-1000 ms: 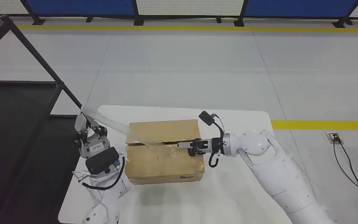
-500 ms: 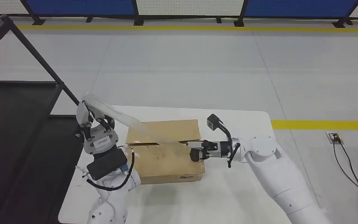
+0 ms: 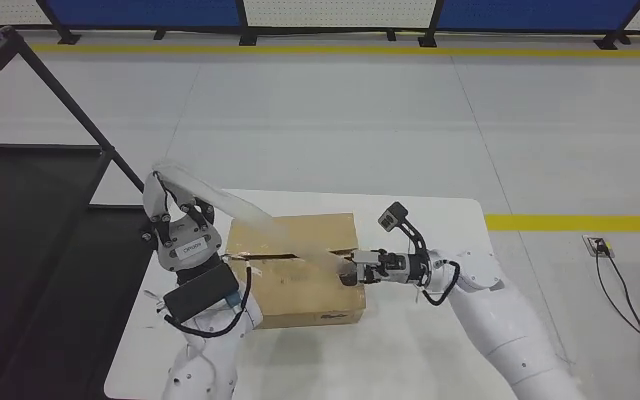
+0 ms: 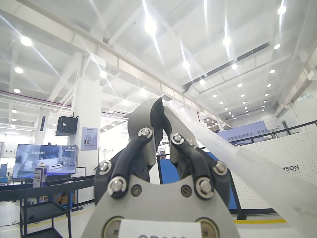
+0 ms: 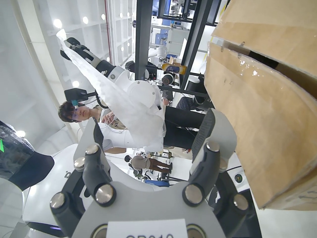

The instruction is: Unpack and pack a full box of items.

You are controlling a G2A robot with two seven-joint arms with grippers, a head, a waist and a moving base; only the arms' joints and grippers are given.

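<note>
**Seal tape lifted, flaps not yet raised**

I judge unpacking has barely begun. My left gripper is clamped on one end of the tape strip, held high above the bench. The far end hangs free of the box, no flap is up and nothing is out. My right gripper stands spread wide just beside the box, which sits mid-bench. The box is plain brown card, rectangular, with its flaps slightly gapped. The tape is thin, translucent, crinkled film.
</note>
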